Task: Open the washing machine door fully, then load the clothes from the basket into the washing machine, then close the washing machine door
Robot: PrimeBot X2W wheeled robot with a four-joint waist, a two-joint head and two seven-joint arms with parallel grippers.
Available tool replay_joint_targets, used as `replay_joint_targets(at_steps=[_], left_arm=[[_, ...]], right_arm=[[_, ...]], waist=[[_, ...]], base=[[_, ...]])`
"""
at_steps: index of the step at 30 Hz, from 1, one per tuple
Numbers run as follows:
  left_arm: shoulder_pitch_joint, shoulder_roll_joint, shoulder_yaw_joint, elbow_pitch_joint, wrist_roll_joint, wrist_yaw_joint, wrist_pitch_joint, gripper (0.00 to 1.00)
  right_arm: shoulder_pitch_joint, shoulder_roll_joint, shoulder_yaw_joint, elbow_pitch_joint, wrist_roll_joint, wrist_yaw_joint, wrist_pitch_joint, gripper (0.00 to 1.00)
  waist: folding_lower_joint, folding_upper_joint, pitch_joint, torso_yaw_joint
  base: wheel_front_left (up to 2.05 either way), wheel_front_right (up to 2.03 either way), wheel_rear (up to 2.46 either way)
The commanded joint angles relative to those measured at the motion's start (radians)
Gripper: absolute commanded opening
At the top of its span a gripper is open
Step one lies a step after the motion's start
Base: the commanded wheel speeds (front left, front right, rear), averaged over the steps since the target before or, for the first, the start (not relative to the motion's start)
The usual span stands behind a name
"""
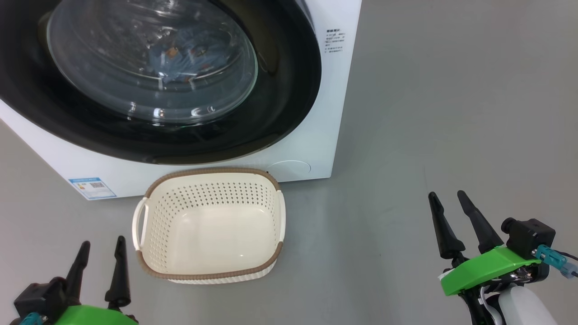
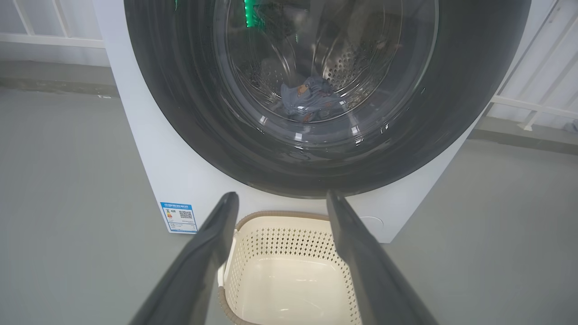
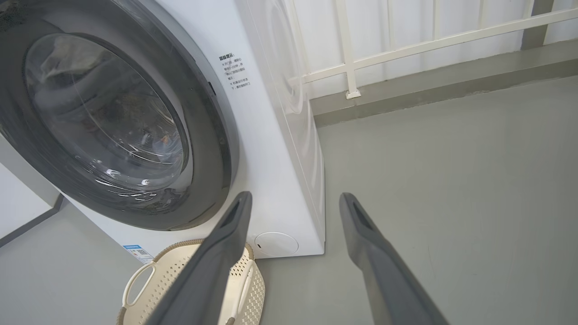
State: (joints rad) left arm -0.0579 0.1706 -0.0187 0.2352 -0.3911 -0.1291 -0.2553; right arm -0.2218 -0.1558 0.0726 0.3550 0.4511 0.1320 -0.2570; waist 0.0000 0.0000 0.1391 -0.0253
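We look down at a white front-loading washing machine (image 1: 334, 113) standing on a grey floor (image 1: 451, 113). Its large round door (image 1: 280, 104), a wide glossy black rim around a bulging clear glass bowl, sits flat against the front of the machine. Through the glass we see the clothes (image 1: 180, 58), a bundle of light-blue fabric with small orange-brown prints, lying low in the perforated steel drum. A small blue label sticker (image 1: 91, 187) sits on the machine's lower front corner, on our left. Just in front of the machine, below the door, the cream-white perforated basket (image 1: 212, 172) with its brown woven-look rim stands upright on the floor, its bare inner bottom showing. Our left gripper (image 1: 103, 241) is at the lower left, just beside the basket's near left corner, its two dark fingers spread apart with nothing between them. Our right gripper (image 1: 447, 194) is at the lower right, well apart from the basket, its fingers likewise spread and holding nothing. From the right wrist we also see a white railing (image 3: 406, 45) beyond the machine.
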Motion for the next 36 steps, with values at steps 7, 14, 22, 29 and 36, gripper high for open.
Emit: replay_joint_targets(at_steps=[7,14,22,29,36], left_arm=[[-0.004,0.021,0.035,-0.02,0.019,-0.002,-0.006,1.0],[-0.004,0.02,0.041,-0.019,0.022,-0.002,-0.006,1.0],[0.003,-0.004,0.012,0.0,0.008,0.0,0.0,0.0],[0.005,-0.021,0.009,0.013,-0.045,0.0,0.014,0.0],[0.001,-0.025,0.014,0.016,-0.115,0.001,0.033,0.0]], right_arm=[[0.013,0.003,0.014,-0.03,-0.002,-0.001,-0.005,1.0],[0.011,0.004,0.016,-0.029,-0.002,-0.001,-0.005,1.0],[0.0,0.005,-0.004,0.0,-0.001,0.0,0.0,0.0],[0.01,0.013,-0.007,0.012,0.048,0.0,0.014,0.0],[0.015,0.016,-0.015,0.007,0.115,0.0,0.034,0.0]], waist=[[0.0,0.0,0.004,0.002],[0.0,0.0,0.006,0.003],[0.0,0.0,0.012,0.003],[0.0016,0.0,0.006,0.004],[0.0001,0.0,-0.002,0.005]], base=[[0.0,0.0,0.0],[0.0,0.0,0.0],[0.0,0.0,0.0],[0.0,0.0,0.0],[0.0,0.0,0.0]])
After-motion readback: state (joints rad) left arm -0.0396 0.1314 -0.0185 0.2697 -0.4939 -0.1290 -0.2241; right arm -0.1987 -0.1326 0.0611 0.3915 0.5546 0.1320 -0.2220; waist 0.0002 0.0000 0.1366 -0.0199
